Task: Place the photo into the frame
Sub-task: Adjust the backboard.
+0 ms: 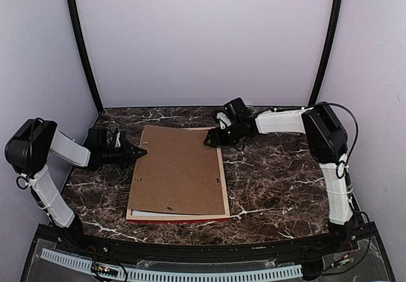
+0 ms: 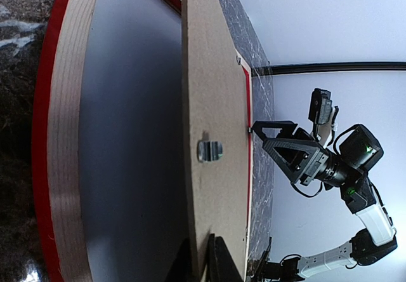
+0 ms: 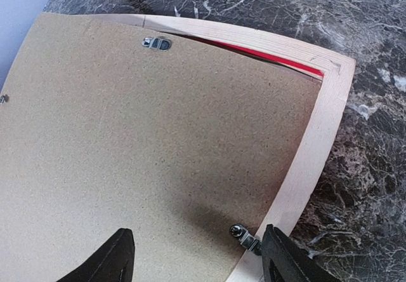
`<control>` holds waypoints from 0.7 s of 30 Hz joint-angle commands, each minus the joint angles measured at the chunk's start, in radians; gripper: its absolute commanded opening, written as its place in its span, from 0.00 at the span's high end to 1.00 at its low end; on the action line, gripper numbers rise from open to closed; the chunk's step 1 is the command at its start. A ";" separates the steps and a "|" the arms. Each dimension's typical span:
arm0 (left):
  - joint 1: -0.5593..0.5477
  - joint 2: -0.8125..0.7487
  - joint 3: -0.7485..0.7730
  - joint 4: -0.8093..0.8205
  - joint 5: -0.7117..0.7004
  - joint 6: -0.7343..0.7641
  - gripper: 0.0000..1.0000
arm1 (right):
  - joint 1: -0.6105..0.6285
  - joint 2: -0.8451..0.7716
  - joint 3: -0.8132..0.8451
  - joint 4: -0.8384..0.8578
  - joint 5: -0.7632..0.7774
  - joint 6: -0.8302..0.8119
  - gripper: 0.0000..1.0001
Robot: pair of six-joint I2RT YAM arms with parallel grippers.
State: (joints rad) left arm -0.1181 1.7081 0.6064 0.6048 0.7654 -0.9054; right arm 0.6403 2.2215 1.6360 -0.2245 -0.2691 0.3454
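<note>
Can see the frame [image 3: 317, 142] lying flat on the dark stone table [image 1: 279, 180], pale wood back up, with a bit of red showing along its edges. Cannot see the photo in any view. Can see a brown board [image 1: 177, 171] on top of the frame, covering nearly all of it, with a thin white strip [image 1: 152, 214] peeking out at the near end. Raised a little along the left side, off the frame there, with a smooth pale grey sheet [image 2: 133, 136] showing under it in the left wrist view. Pinched at that left edge by the left gripper [image 1: 141, 152], its fingers [image 2: 219, 263] pressed together on the board, one on each face. Over by the far right corner, just above the board and the wood rail: the right gripper [image 1: 210, 140], its fingers [image 3: 120, 260] spread wide apart and holding nothing. Between those two fingers, right at the rail, a small metal clip [image 3: 244, 236].
</note>
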 commanded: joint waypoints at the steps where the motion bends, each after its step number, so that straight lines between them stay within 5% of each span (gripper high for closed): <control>1: -0.014 -0.004 0.003 -0.051 -0.075 0.043 0.95 | 0.002 -0.017 -0.028 -0.036 -0.030 0.028 0.31; 21: -0.023 -0.005 -0.022 -0.027 -0.101 0.028 0.96 | 0.013 -0.033 -0.047 -0.037 -0.086 0.066 0.35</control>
State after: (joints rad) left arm -0.1223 1.7081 0.6060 0.6125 0.7605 -0.9173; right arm 0.6411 2.2093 1.6150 -0.2188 -0.3180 0.3885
